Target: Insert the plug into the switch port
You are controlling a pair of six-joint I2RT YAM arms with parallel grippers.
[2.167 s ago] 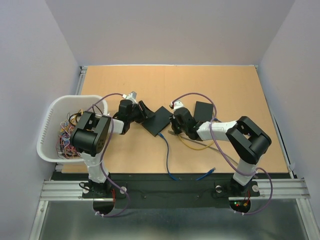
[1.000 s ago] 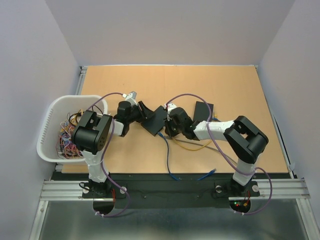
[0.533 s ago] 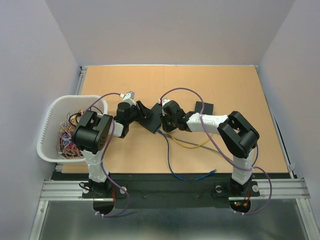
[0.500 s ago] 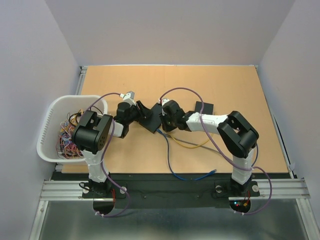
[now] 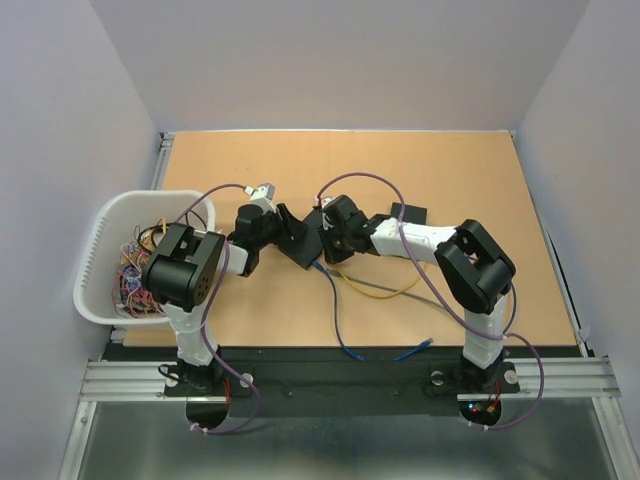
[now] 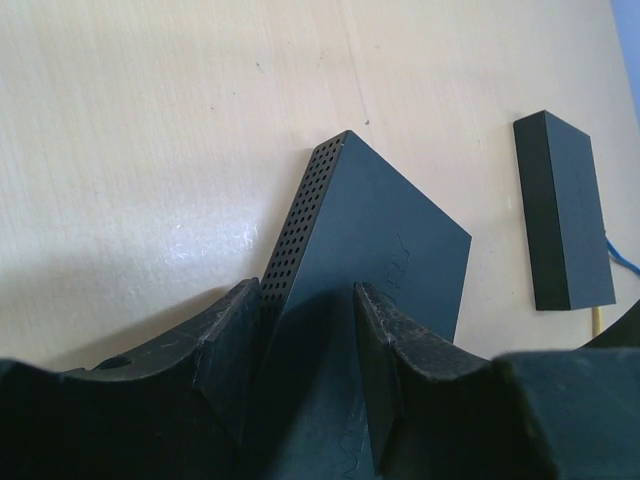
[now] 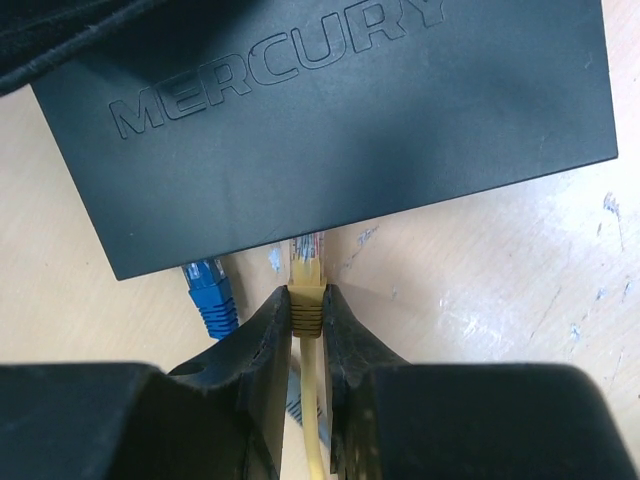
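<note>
Top external view: two robot arms meet over the middle of a wooden table (image 5: 450, 180). The left gripper (image 5: 287, 230) grips a flat black switch (image 5: 303, 245) from its left side. The right gripper (image 5: 325, 243) comes in against the switch's right side. A blue cable (image 5: 336, 320) trails toward the near edge and a yellow cable (image 5: 385, 293) loops off to the right, under the right arm. A white basket (image 5: 100, 235) of loose wires sits at far left. A second black box (image 5: 410, 213) lies just behind the right arm.

Left wrist view: both fingers (image 6: 235, 350) are clamped on one end of the switch, its perforated side wall showing. The second box lies well apart.

Right wrist view: the fingers (image 7: 262, 345) are pinched tight on the yellow plug (image 7: 305, 285). Its clear tip touches the switch's port edge, just beside a blue plug (image 7: 208, 290) that looks already seated.

Judged from this, grasping and lining up are done. How deep the tip sits cannot be told. The final push home appears to remain.
</note>
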